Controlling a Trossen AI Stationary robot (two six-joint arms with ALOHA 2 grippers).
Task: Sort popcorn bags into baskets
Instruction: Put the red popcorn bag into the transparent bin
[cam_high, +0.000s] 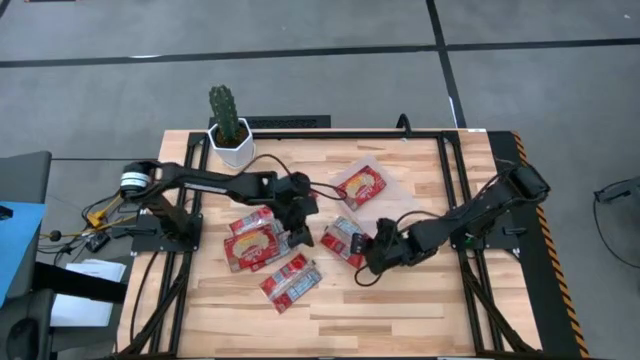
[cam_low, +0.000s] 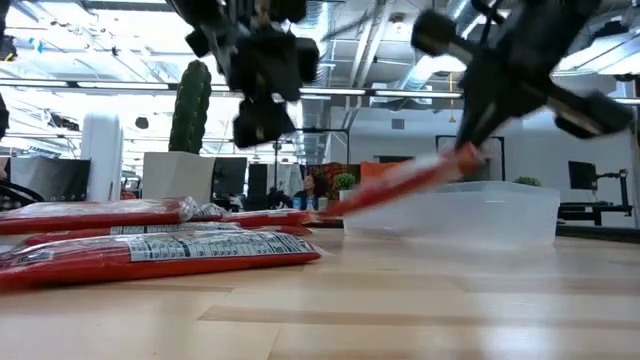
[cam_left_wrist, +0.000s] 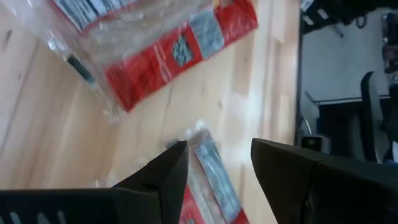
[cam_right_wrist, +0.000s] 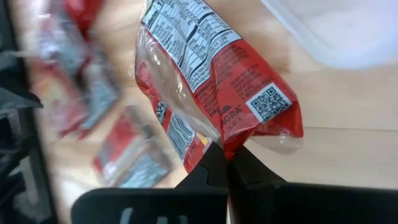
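My right gripper (cam_high: 368, 255) is shut on one red popcorn bag (cam_high: 343, 238), near the table's middle and on the near side of the clear basket (cam_high: 398, 200). One popcorn bag (cam_high: 360, 185) lies flat in that basket. Several more bags (cam_high: 250, 220) (cam_high: 255, 248) (cam_high: 290, 282) lie, some overlapping, on the wood to the left. My left gripper (cam_high: 302, 215) hovers open above the table between those bags and the held one, with nothing between its fingers (cam_left_wrist: 177, 171). In the low view it hangs well above the tabletop (cam_low: 265, 120). My right gripper pinches the bag's red end (cam_right_wrist: 231, 140) between its two shut fingers. The fingers slant down at it from the table's right side. The bag, printed back up, slopes from the fingers (cam_low: 468, 152) down toward the left; whether its low end (cam_low: 335, 207) touches the wood, I cannot tell.
A white pot with a cactus (cam_high: 230, 130) stands at the far left corner. Black rails (cam_high: 455, 200) run along the table's left, right and far sides. Bare wood lies along the near edge (cam_high: 400, 310).
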